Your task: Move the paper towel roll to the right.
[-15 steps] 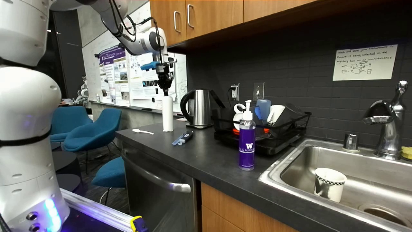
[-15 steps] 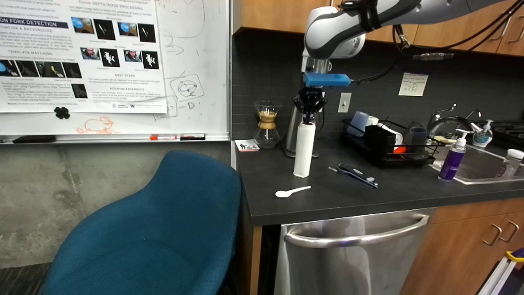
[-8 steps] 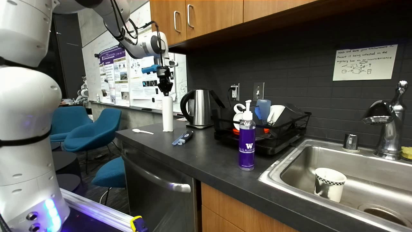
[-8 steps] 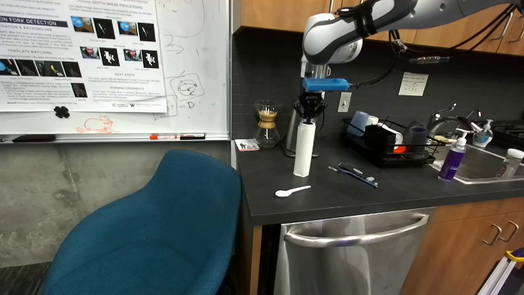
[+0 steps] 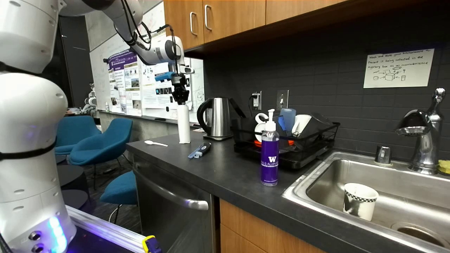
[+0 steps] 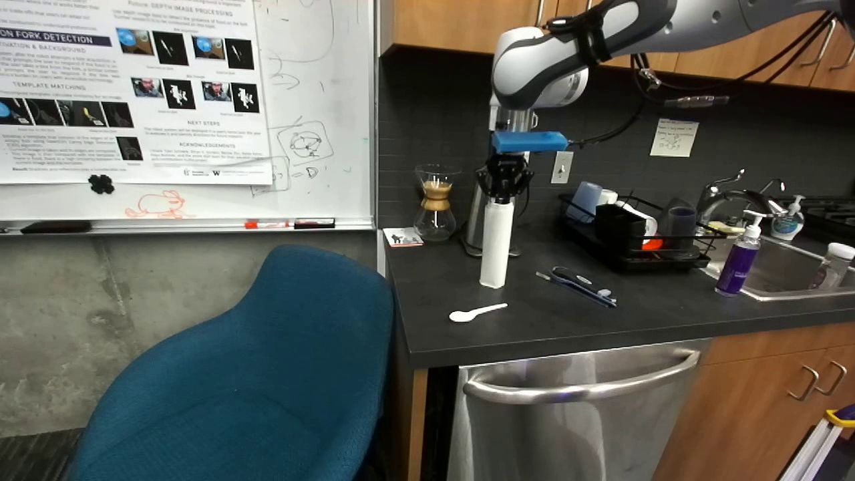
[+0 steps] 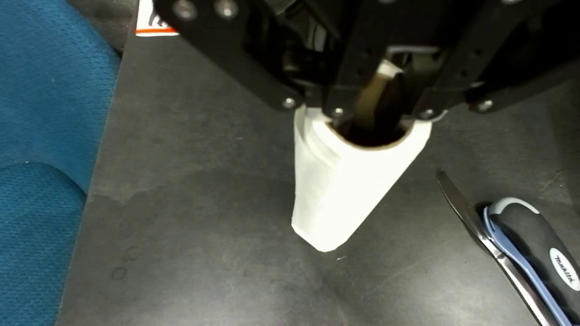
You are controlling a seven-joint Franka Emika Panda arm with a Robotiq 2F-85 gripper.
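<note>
Tool (image 6: 500, 196) lower, paper towel roll (image 6: 496, 248) slightly shifted

Its fingertips seem hidden inside the roll; they stand partly open, but I cannot tell if they hold it. The roll stands nearly upright on the bench (image 6: 641, 302). Reaching looks done; the moving toward three o'clock is left. In the wrist view, a table knife (image 7: 494, 255) lies at four o'clock.

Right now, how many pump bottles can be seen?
2: a purple bottle on the counter beside the sink, and a pale bottle near the faucet. Others may be hidden behind the rack.
</note>
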